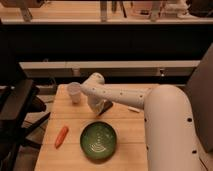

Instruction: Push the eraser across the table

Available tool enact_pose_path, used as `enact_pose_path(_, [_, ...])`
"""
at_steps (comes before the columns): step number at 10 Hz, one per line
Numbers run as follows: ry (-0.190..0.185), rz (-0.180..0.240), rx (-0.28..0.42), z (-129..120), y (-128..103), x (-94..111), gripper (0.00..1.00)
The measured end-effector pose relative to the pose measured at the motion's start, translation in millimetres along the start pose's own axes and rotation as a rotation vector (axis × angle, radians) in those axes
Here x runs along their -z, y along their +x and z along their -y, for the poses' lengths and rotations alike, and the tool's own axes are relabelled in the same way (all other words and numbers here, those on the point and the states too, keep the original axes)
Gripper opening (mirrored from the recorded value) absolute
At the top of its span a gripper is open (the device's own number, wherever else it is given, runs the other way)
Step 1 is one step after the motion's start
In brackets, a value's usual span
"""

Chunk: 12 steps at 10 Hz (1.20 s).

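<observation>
Reaching low over the square light wooden table (127,131), the gripper (100,109), fingers pressed together, touches a small dark eraser (106,108). I judge most of the push remains.

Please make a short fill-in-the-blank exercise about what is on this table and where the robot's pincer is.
1. The bowl near the front edge of the table is ____ in colour.
2. The orange carrot lies to the ____ of the bowl in the picture.
3. The pincer is down at the tabletop, just right of the white ____.

Missing words: green; left; cup
</observation>
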<state>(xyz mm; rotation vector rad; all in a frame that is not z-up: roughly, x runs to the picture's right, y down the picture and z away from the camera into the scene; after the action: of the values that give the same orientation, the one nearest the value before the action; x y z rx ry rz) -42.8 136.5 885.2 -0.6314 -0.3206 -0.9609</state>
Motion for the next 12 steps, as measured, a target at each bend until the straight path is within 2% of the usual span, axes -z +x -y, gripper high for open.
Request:
enact_pose_path(3, [0.000, 0.000, -0.004, -12, 6, -3, 0.02])
enact_pose_path(12, [-0.013, 0.007, 0.080, -7, -10, -9, 0.02])
